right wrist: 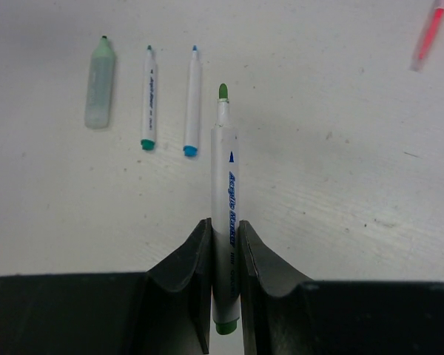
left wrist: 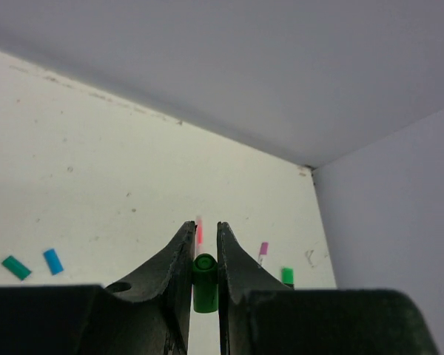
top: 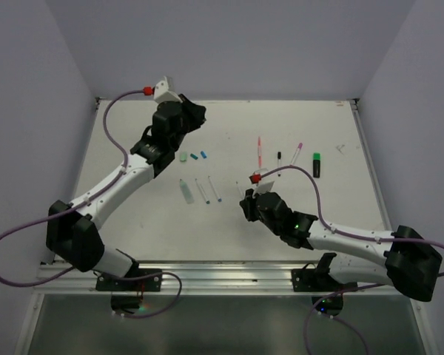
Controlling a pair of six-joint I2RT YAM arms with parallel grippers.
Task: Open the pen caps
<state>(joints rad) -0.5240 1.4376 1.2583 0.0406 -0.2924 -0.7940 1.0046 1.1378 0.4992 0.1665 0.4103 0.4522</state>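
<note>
With the left pincer [left wrist: 204, 248] clamped on the green cap [left wrist: 205, 285] and the right pincer [right wrist: 224, 233] gripping the bare pen [right wrist: 224, 177], lower each close to the surface [right wrist: 355, 185] before releasing

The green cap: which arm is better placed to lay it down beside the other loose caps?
Left. The left gripper clamps the green cap, near the teal cap and blue cap; the right gripper holds the green-tipped pen.

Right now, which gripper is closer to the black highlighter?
Right. The right gripper, holding a pen, is diagonally left of the black highlighter; the left gripper, holding a green cap, is much farther left.
</note>
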